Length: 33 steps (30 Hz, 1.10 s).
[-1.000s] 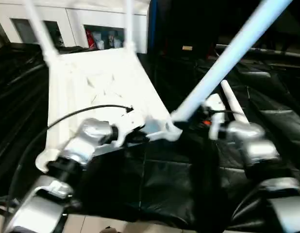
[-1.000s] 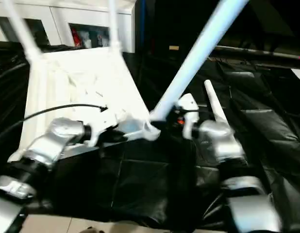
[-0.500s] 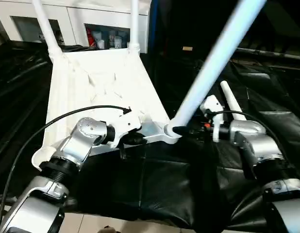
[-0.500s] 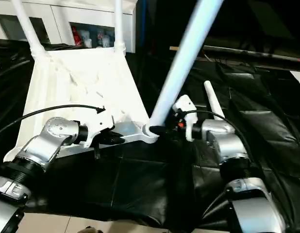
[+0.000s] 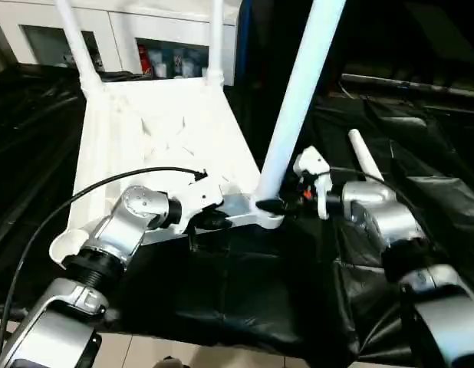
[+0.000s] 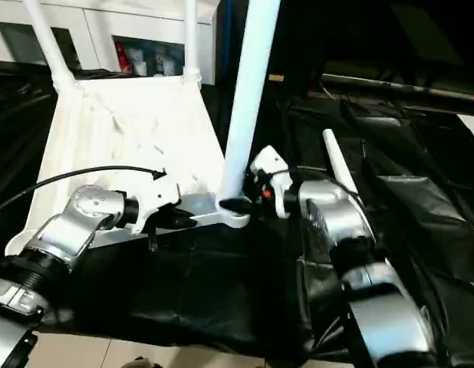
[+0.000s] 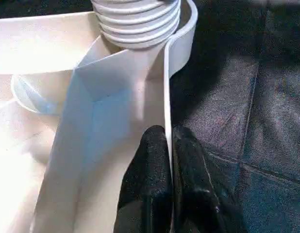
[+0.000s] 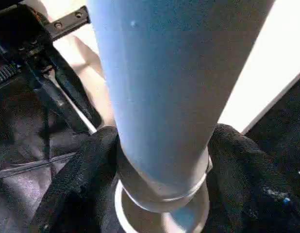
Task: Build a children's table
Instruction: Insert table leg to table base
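Black fingers, right gripper (image 8: 159,184): clamped on either side of the third leg (image 5: 298,92), low on its shaft just above the flared end; pads touch the tube on both sides.
Third leg: stands nearly upright at centre of the frame, top running off the upper edge; its foot sits at the near right corner socket (image 5: 269,215) of the table top (image 5: 145,146).
Left gripper (image 7: 168,165): fingers pressed together on the thin side wall of the top, one inside and one outside the rim, just short of that same socket.
Table top: white plastic, lying ribbed side up on black sheeting (image 5: 245,291), left of centre.
Fitted legs: two already stand in the far corners, at upper left (image 5: 72,38) and upper centre (image 5: 215,38).
Loose leg (image 5: 363,153): lies on the sheeting at right, behind the right forearm, apart from the top.
Empty socket (image 5: 68,245): near left corner, open.
Step in hand (judgement): seating the third leg while the left arm steadies the top.
Next move (judgement): press down along the leg's own axis, keeping it square to the socket; whether it is fully home cannot be told.
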Available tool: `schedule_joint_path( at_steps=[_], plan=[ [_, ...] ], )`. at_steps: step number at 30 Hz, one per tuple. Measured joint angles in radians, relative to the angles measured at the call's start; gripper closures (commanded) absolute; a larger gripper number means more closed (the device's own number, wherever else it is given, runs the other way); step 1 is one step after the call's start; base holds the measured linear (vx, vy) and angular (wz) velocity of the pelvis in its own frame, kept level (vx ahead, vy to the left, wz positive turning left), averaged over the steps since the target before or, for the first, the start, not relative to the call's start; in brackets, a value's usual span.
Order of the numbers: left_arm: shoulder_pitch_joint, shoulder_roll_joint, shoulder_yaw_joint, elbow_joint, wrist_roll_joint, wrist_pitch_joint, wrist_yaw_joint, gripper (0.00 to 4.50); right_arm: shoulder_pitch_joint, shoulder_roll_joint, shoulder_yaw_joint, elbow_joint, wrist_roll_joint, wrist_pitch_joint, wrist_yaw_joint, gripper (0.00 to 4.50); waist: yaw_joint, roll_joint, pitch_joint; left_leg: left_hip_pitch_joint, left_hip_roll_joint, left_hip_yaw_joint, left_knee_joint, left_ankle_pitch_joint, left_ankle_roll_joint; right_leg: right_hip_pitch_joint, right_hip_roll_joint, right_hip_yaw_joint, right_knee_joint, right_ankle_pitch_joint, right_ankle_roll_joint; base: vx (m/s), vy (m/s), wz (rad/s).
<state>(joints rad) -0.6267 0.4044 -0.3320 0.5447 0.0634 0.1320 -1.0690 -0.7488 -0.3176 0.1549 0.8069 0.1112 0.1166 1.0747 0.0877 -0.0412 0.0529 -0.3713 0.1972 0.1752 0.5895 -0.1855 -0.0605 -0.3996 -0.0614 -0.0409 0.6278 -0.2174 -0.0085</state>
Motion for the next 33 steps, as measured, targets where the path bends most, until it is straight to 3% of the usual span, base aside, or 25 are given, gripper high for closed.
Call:
schedule_joint_path(
  at_steps=[14,33],
  plan=[
    [0.0,0.004,0.0,0.002,0.001,-0.001,-0.009,4.5,-0.002,-0.073,0.002,0.002,0.002,0.034,0.12,1.88,0.002,0.0,0.0,0.0,0.0,0.0,0.003,0.0,0.0,0.0,0.0,0.0,0.003,0.0,0.0,0.0,0.0,0.0],
    [0.0,0.016,0.001,0.003,0.009,0.001,-0.017,4.5,-0.065,0.0,0.008,0.11,-0.036,0.006,0.062,1.88,-0.004,-0.003,-0.001,0.002,0.002,0.0,0.003,0.001,-0.002,0.001,0.002,0.0,0.005,0.001,-0.002,0.0,0.0,0.0]
  ],
)
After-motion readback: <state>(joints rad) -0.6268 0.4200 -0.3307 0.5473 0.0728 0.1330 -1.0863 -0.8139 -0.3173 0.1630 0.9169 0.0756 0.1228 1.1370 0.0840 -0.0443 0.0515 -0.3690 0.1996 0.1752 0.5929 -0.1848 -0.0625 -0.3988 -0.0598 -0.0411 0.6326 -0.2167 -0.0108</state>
